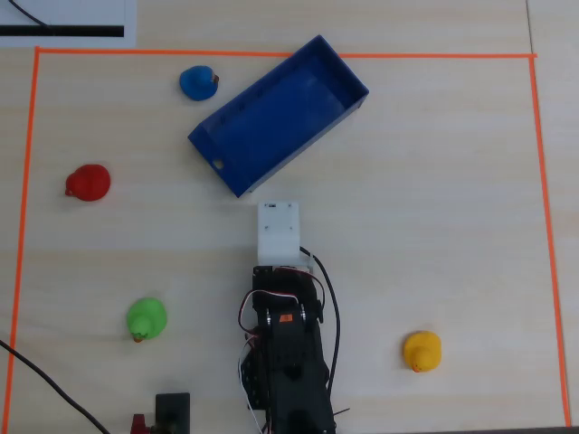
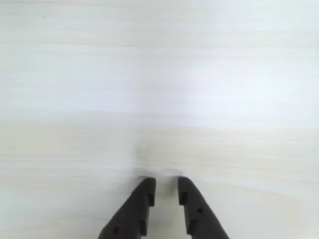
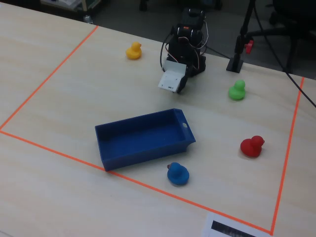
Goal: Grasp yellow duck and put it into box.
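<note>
Overhead view: yellow duck [image 1: 422, 351] lower right, box [image 1: 277, 117] upper centre, gripper [image 2: 166, 190] slightly apart, empty, over bare table [image 2: 159, 74] in wrist view.

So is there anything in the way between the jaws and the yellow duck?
No. In the overhead view only bare table lies between the gripper and the yellow duck; the box and other ducks sit elsewhere.
</note>
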`<state>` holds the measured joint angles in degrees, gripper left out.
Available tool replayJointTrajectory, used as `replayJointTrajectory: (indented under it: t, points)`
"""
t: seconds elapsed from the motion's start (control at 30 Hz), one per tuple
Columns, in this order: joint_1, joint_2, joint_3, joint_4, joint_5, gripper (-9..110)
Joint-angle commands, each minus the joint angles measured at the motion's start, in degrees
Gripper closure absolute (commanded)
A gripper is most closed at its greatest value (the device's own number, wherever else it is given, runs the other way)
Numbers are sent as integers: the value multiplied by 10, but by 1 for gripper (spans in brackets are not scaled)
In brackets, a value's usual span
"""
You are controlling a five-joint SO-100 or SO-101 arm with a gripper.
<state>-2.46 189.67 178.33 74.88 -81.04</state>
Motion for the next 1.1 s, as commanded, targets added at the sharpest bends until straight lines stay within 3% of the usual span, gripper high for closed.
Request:
replayJointTrajectory:
  t: [0.0,0.63,0.73,0.9,1.07]
  points:
    - [3,1,-1,9,-1,98]
    - [-6,1,-1,9,-1,101]
    - [-17,1,-11,-36,-1,101]
    - [-7,-18,-134,-76,5,101]
    - [23,-178,-381,-52,5,101]
